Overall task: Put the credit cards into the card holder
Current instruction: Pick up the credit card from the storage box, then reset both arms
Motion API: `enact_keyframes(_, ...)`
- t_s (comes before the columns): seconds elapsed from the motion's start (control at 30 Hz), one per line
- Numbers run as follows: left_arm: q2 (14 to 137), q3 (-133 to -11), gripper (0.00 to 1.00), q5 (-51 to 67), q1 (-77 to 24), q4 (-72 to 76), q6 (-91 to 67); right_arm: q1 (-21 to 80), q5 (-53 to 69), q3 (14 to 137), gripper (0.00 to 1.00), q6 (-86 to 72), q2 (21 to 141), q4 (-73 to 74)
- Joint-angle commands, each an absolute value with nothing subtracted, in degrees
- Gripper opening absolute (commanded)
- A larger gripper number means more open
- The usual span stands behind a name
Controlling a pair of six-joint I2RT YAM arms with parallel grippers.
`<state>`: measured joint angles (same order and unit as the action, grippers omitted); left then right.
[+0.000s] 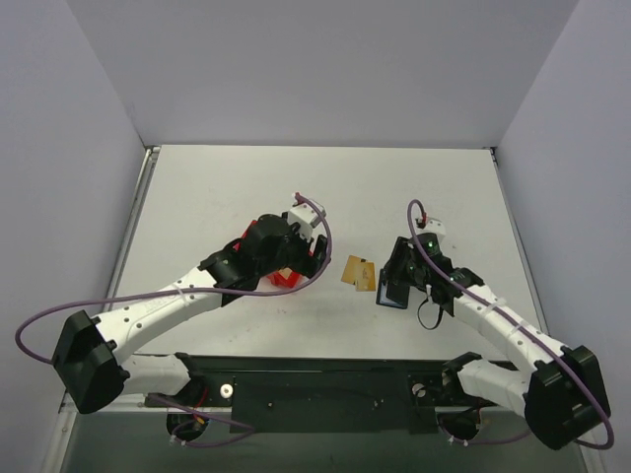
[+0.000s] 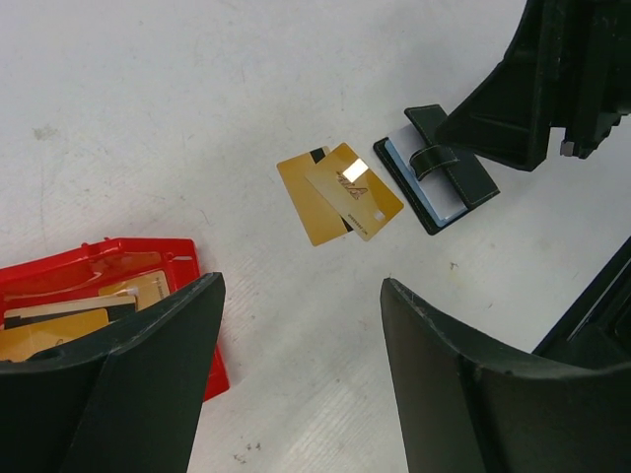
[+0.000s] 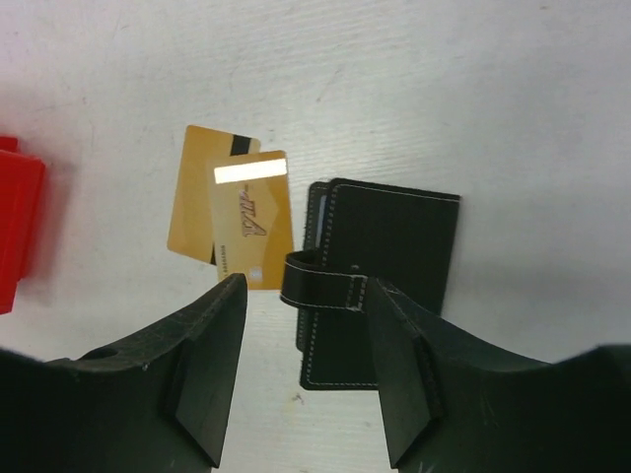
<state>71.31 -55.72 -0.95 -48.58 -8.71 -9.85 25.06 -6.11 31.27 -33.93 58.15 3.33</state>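
Two gold-tan credit cards (image 2: 340, 194) lie overlapped on the white table, one showing a dark stripe; they also show in the right wrist view (image 3: 232, 205) and the top view (image 1: 360, 272). The black card holder (image 3: 389, 241) lies flat just right of them, its strap (image 3: 321, 280) looped over the edge and a pale blue edge showing (image 2: 441, 169). My right gripper (image 3: 308, 294) is open and empty, hovering over the holder's strap side (image 1: 396, 272). My left gripper (image 2: 301, 288) is open and empty over bare table beside the red bin (image 1: 314, 258).
A red plastic bin (image 2: 192, 266) holding more gold cards (image 2: 49, 330) sits left of the loose cards, partly under my left gripper; its edge shows in the right wrist view (image 3: 18, 227). Grey walls stand at the back and both sides of the table (image 1: 325, 187).
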Motion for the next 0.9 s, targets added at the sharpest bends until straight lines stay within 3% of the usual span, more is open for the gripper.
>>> enact_keyframes(0.0, 72.5, -54.1, 0.74, 0.0, -48.2, -4.0, -12.5, 25.4, 2.5, 37.1, 0.46, -31.5, 64.7, -1.5)
enact_keyframes(0.2, 73.6, -51.2, 0.73, 0.0, -48.2, -1.0, -15.4, 26.7, 1.9, 40.1, 0.45, -31.1, 69.3, -1.3)
enact_keyframes(0.27, 74.0, -50.7, 0.72, 0.0, -48.2, 1.4, -16.2, 27.7, -4.1, 41.9, 0.44, -31.6, 70.0, 3.5)
enact_keyframes(0.5, 75.5, -50.4, 0.71, 1.2, -48.2, 2.7, -16.8, 29.4, -12.9, 46.0, 0.54, -31.4, 73.3, 11.2)
enact_keyframes(0.87, 76.2, -49.2, 0.7, 0.8, -48.2, 3.6, -17.7, 30.7, -16.4, 49.2, 0.55, -31.4, 77.7, 15.4)
